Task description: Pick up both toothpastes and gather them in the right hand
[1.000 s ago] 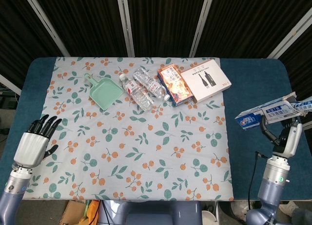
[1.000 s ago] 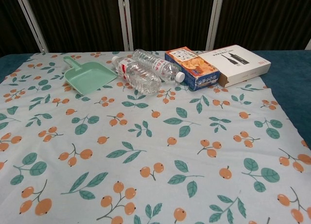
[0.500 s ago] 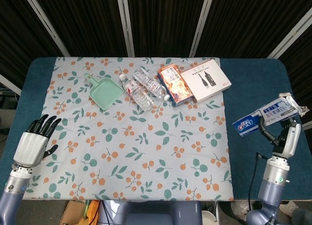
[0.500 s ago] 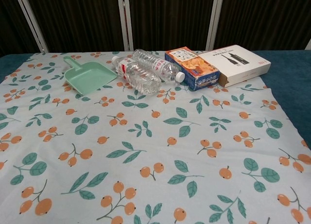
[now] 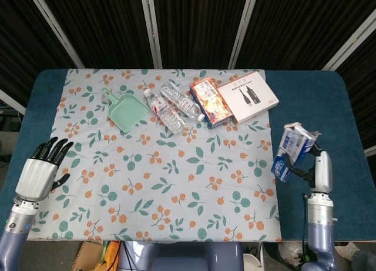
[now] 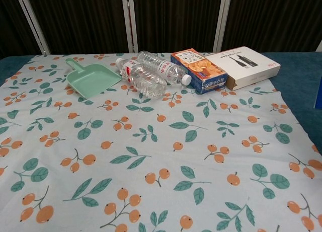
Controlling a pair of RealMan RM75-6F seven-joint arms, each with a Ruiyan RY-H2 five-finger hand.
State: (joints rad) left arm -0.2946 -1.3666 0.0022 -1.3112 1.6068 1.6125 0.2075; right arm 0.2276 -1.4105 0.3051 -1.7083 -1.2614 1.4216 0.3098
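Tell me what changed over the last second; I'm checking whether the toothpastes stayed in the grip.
The right hand swung inward toward the cloth and turned the toothpastes from lying across to nearly on end, still gripped. A blue sliver now shows at the chest view's right edge. The left hand, green scoop, bottles and boxes stayed put.
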